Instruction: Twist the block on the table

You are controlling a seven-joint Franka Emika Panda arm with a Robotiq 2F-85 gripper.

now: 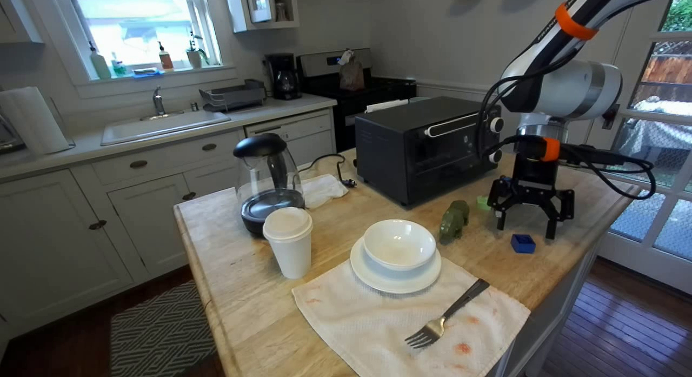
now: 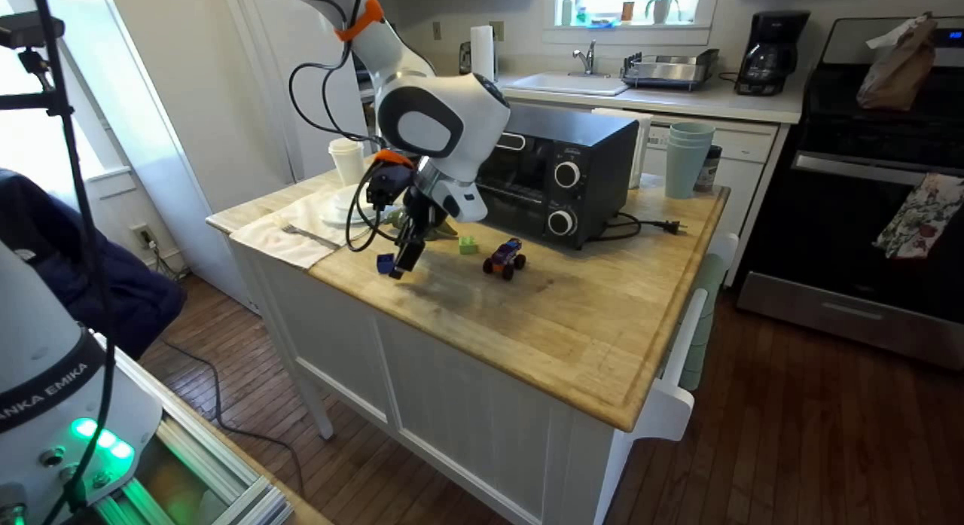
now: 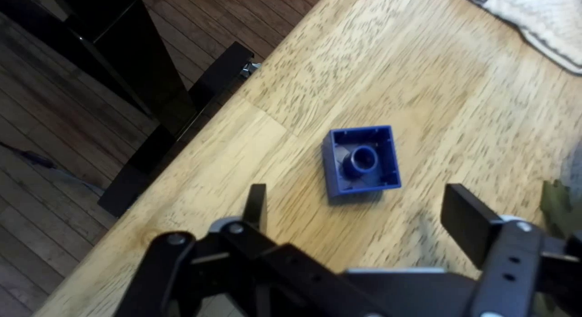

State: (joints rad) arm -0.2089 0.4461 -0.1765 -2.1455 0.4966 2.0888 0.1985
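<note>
Hovering over the wooden surface (image 2: pixel 587 322), the gripper (image 1: pixel 525 227) had its jaws spread wide. Near but apart from them, the blue block (image 3: pixel 361 162) lay on that surface, its hollow face turned upward in the wrist view. A green object (image 1: pixel 454 221) sat nearby; a white bowl (image 1: pixel 399 244) stood on a plate (image 1: pixel 400 285) farther off.

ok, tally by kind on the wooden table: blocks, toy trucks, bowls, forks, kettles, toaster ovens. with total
Blocks: 2 (blue block, light green block)
Toy truck: 1
White bowl: 1
Fork: 1
Glass kettle: 1
Toaster oven: 1
Total: 7
</note>
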